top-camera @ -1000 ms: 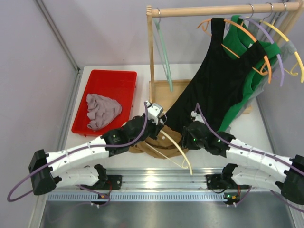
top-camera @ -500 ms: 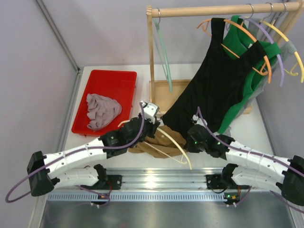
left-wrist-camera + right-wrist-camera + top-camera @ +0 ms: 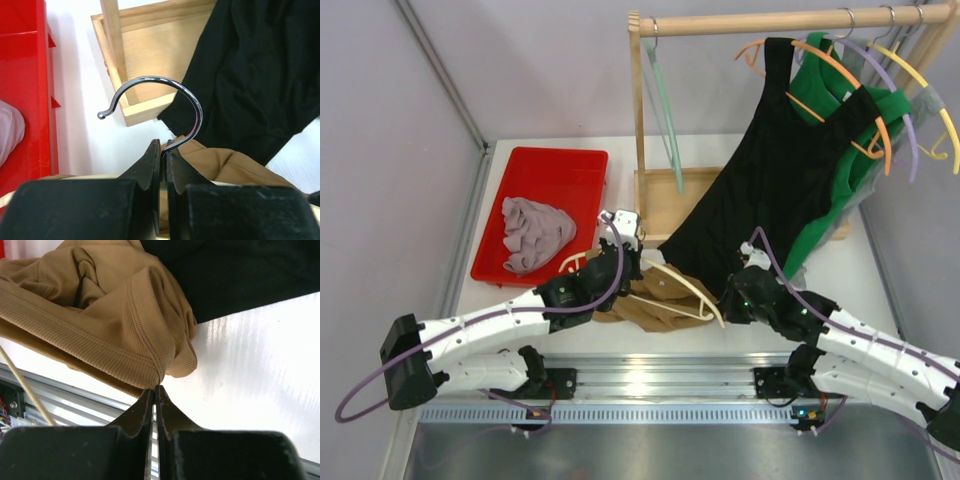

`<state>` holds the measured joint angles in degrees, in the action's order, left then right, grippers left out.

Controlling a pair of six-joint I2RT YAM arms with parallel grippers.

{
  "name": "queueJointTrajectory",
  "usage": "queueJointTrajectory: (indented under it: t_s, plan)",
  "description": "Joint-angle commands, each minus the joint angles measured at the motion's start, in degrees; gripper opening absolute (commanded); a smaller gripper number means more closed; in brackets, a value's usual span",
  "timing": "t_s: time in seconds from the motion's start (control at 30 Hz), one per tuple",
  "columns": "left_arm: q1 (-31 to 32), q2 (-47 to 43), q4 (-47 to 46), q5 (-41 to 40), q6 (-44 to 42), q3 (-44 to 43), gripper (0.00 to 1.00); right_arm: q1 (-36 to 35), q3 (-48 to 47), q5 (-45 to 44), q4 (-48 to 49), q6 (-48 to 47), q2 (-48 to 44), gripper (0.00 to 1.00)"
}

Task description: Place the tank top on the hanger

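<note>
A white table (image 3: 872, 266) is filling the middle of the scene, with pale lilac walls (image 3: 530, 60) closing it in on the left, far and right sides. A metal rail (image 3: 650, 385) is running along the near edge, where both arm bases are sitting.

At the far left, a red tray (image 3: 582, 162) is resting on the table and holding a crumpled mauve-grey cloth (image 3: 533, 232). To the right of it, a wooden rack (image 3: 750, 20) is standing on its wooden base (image 3: 665, 195). A pale green hanger (image 3: 665, 110) is dangling from the rail, while a black garment (image 3: 770, 180) and a green garment (image 3: 832, 92) are hanging further right. The black garment's hem is reaching down to the tabletop.

The tank top (image 3: 655, 302) is lying bunched on the table near the near edge, between the two arms and just in front of the black hem. The hanger (image 3: 692, 289) is being held above it.

The left gripper (image 3: 162, 146) is squeezing its fingers together on the stem of the hanger's metal hook (image 3: 165, 84), which is curving up and away towards the wooden base. The right gripper (image 3: 155, 387) is pinching the ribbed hem of the tank top between its closed fingers, just above the bare white surface.
</note>
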<state>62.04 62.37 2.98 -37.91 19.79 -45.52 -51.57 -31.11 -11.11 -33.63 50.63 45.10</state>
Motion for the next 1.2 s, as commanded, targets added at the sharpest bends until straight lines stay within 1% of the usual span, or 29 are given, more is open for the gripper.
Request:
queueJointTrajectory:
  t_s: [0.0, 0.17, 0.3, 0.67, 1.17]
  plan:
    - [0.0, -0.1, -4.2, -6.8, 0.8, -0.5, 0.0, 0.6, -1.1, -1.7, -3.5, -0.2, -1.8, 0.0]
    - [0.0, 0.0, -3.8, -10.3, 1.2, 0.1, 0.0, 0.6, -3.0, -1.7, -5.3, -0.5, -2.5, 0.0]
    - [0.0, -0.1, -4.2, -10.3, 1.6, 1.0, 0.0, 0.6, -3.8, -2.1, -6.5, -0.6, -2.8, 0.0]
    - [-0.1, 0.6, -5.7, -14.9, 1.9, 3.1, 0.0, 0.5, -9.9, -3.0, -11.9, -2.1, -3.4, 0.0]
    - [-0.2, 0.6, -5.3, -16.8, 3.0, 3.5, 0.0, 0.6, -7.8, -2.5, -16.0, -1.2, -7.3, 0.0]
